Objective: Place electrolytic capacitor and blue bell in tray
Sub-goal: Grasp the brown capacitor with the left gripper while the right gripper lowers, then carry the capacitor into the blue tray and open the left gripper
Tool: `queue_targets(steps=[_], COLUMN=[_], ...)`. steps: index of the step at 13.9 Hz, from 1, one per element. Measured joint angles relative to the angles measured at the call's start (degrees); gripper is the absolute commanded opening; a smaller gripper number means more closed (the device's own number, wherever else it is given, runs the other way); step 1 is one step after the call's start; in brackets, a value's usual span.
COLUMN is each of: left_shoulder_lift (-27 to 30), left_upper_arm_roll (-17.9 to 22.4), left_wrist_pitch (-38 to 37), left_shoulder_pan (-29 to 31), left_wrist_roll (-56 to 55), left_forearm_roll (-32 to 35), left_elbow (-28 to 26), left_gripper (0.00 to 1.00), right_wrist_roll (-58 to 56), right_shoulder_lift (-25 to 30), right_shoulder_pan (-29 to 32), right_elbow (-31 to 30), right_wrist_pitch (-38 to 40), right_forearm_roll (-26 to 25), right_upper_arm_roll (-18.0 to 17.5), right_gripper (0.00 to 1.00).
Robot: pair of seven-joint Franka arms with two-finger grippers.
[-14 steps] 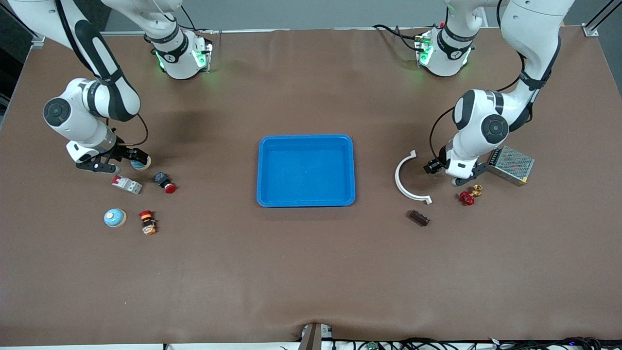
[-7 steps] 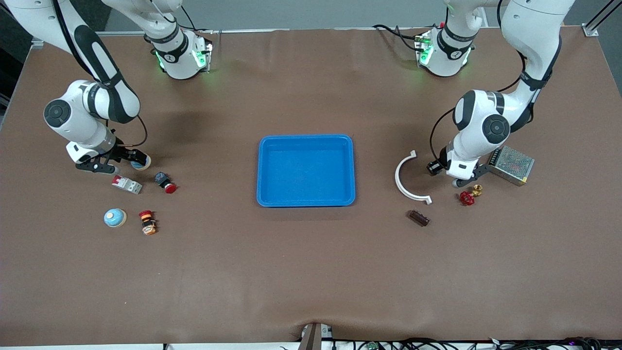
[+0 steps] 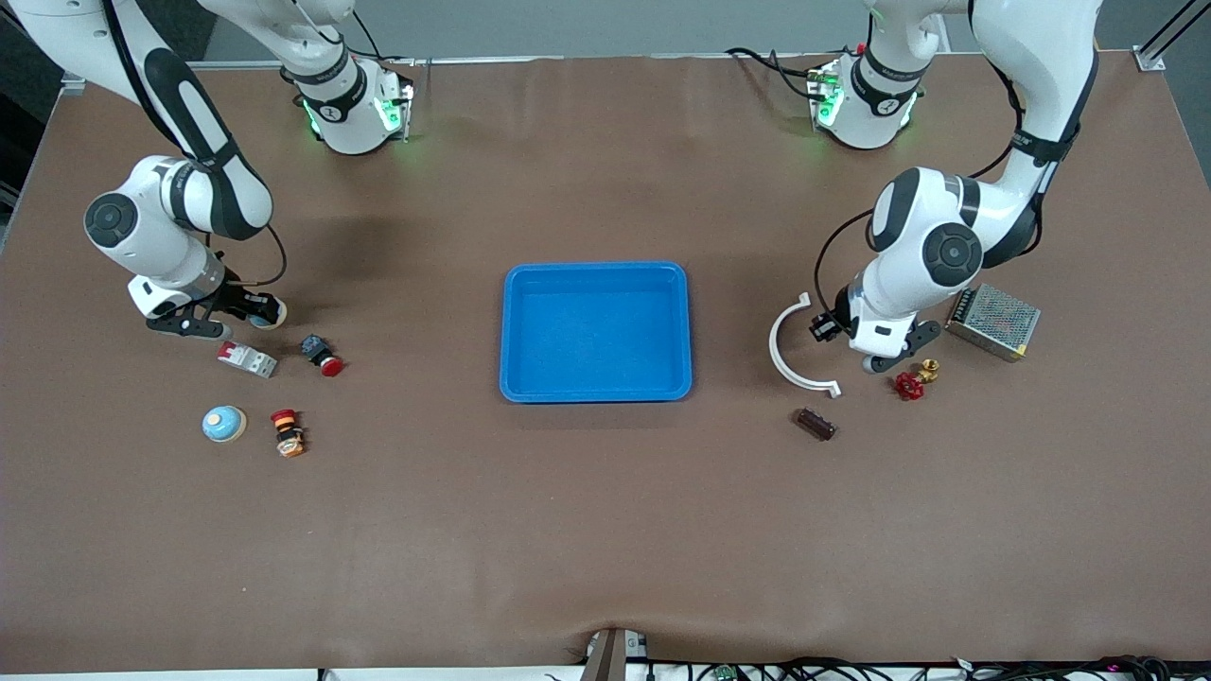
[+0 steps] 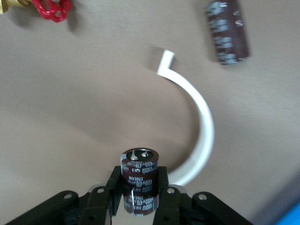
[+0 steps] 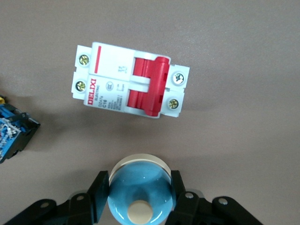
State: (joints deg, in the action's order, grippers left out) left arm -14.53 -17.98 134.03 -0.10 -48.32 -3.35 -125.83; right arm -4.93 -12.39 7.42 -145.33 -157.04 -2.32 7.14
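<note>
The blue tray (image 3: 596, 268) lies at the table's middle. My left gripper (image 4: 139, 176) is shut on a dark brown electrolytic capacitor (image 4: 139, 180), held upright over one end of a white curved strip (image 4: 199, 122). In the front view this gripper (image 3: 821, 326) hangs toward the left arm's end of the tray. A second capacitor (image 3: 816, 424) lies on the table. My right gripper (image 5: 138, 187) is closing on a blue bell (image 5: 139, 197) beside a circuit breaker (image 5: 133, 86). From the front, that gripper (image 3: 251, 310) is near the right arm's end. Another blue bell (image 3: 224, 424) sits nearer the front camera.
Near the left gripper are the white curved strip (image 3: 785, 350), a red valve (image 3: 910, 383) and a metal mesh box (image 3: 993, 322). Near the right gripper are the circuit breaker (image 3: 248, 359), a red push button (image 3: 322, 357) and a red-and-orange switch (image 3: 287, 432).
My right gripper has begun to shut on the blue bell. My left gripper has tightened on the capacitor and carried it up and toward the tray.
</note>
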Motion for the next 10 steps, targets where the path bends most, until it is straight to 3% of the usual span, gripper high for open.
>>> queue_targets(steps=[1,2,3,9,10], left_shoulder_lift=[-0.05,-0.22,-0.56,-5.43,-6.75], left_upper_arm_roll=[-1.06,-1.97,-2.39,-2.69,-2.69], left_wrist_pitch=[-0.89,-1.35,-1.52,-1.53,-1.53], left_shoulder_pan=[-0.18,-0.88,-2.45,-12.18,-13.62], left_wrist_roll=[-2.61,-5.66,-9.22,-27.25,-29.80], left_forearm_roll=[0.00,0.00,0.00,0.00,0.00], left_elbow=[1.24,2.20,3.07,9.73,11.11], left_gripper=[0.00,0.00,0.00,0.00,0.00], right_wrist_roll=[0.00,0.00,0.00,-0.01,-0.01], right_shoulder_lift=[0.01,0.02,0.04,0.07,0.07], right_shoulder_pan=[0.00,0.00,0.00,0.00,0.00], right_elbow=[0.01,0.01,0.00,-0.05,-0.05], right_wrist_pitch=[-0.10,-0.23,-0.29,-0.57,-0.59], right_forearm_roll=[0.00,0.00,0.00,-0.02,-0.02], right_upper_arm_roll=[-0.02,-0.05,-0.07,-0.11,-0.11], right_gripper=[0.29,0.08,0.00,0.02,0.28])
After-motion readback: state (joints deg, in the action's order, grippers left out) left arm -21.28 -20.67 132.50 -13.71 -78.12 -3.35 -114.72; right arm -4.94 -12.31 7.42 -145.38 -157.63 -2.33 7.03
